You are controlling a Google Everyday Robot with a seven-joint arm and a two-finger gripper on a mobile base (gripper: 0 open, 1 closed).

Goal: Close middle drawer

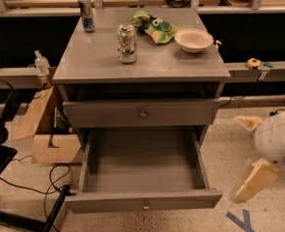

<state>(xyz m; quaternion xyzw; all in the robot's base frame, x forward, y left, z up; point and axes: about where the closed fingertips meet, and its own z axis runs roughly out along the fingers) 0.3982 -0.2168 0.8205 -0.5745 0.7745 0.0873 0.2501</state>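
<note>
The middle drawer is pulled far out of the grey cabinet. Its deep grey box is empty, and its flat front with a small round knob faces me at the bottom of the view. Above it, the top drawer front with its own knob stands slightly out. The lowest drawer is hidden under the open one. My gripper hangs at the right, beside the open drawer's right side and apart from it. Its cream fingers are spread and hold nothing.
On the cabinet top stand a soda can, a darker can, a green snack bag and a white bowl. Cardboard boxes and cables lie on the floor at the left. Blue tape marks the floor at the lower right.
</note>
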